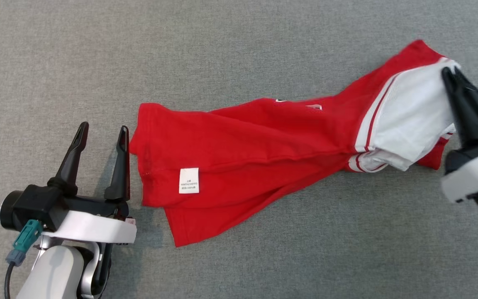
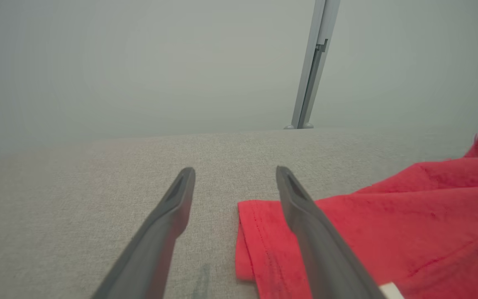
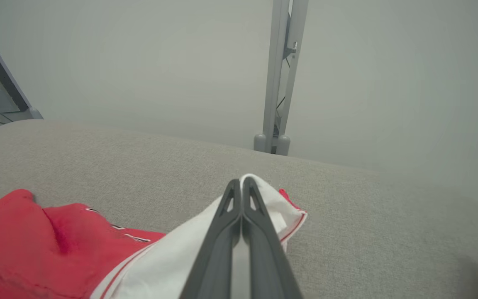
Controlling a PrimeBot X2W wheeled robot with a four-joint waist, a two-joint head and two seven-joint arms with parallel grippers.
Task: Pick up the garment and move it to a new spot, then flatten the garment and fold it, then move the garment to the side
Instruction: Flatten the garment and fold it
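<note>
With the right end effector [image 1: 450,74] clamped on the white sleeve [image 1: 409,112] of the garment [image 1: 243,141] at upper right, the left end effector [image 1: 104,127], jaws apart beside the lower-left hem [image 1: 139,166], should grip there and pull evenly.

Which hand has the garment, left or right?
The right hand, shut on the white sleeve of the garment. The left hand stands open at its red hem, gripping nothing.

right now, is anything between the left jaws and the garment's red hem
Nothing visible does. The open left jaws stand right beside the garment, at its red hem, with only bare grey surface around them.
</note>
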